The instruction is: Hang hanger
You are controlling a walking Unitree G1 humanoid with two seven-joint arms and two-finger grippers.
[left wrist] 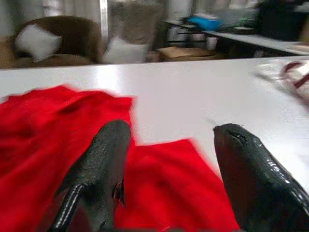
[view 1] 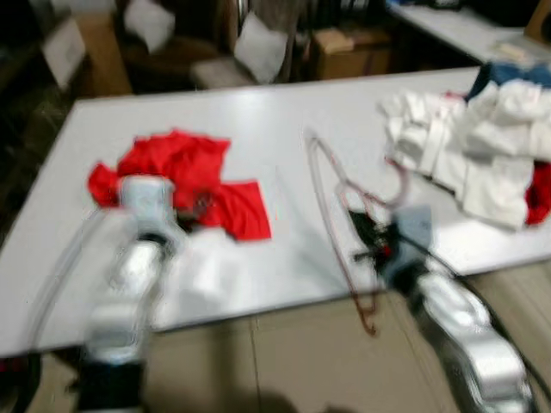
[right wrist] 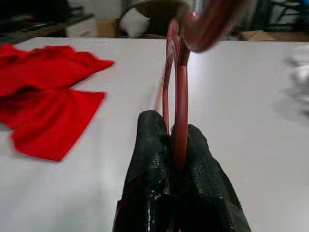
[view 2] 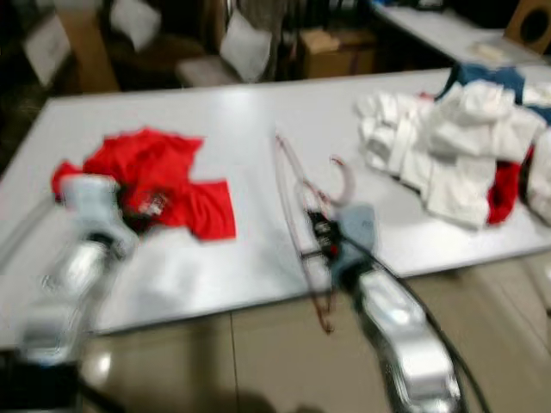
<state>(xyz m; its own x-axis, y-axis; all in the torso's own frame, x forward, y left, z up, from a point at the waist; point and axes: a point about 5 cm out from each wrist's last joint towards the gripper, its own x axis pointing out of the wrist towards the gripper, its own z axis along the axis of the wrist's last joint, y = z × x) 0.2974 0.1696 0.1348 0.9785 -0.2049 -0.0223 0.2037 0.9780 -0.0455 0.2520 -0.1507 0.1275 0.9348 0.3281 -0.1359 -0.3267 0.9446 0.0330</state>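
Hanger [view 1: 340, 202], a thin reddish wire frame, is held clear of the white table [view 1: 284, 120] by the right end effector [right wrist: 175, 140], whose two black fingers are clamped together on the frame's wires near the base of the hook; the hook curls toward 1 o'clock of the grip in the head views, and the long body runs from 11 o'clock down past the table's near edge at 6 o'clock. The grip looks narrow: only the fingertips pinch the wires, so the judgement is that the frame could pivot or slip in the fingers once the arm swings. The lower end hangs below the table edge and could catch on it if the arm draws back low. At 3 o'clock of the hanger lies a heap of white laundry [view 1: 469, 146] with blue and red pieces, close enough for the hook to snag cloth. At 9 o'clock, well apart, a red garment [view 1: 185, 181] lies on the table; the left end effector [left wrist: 169, 169] sits low over it with its fingers spread apart, gripping nothing. No rail or rod to receive the hook is visible, and the head views are blurred, so aiming the hook is the main risk.
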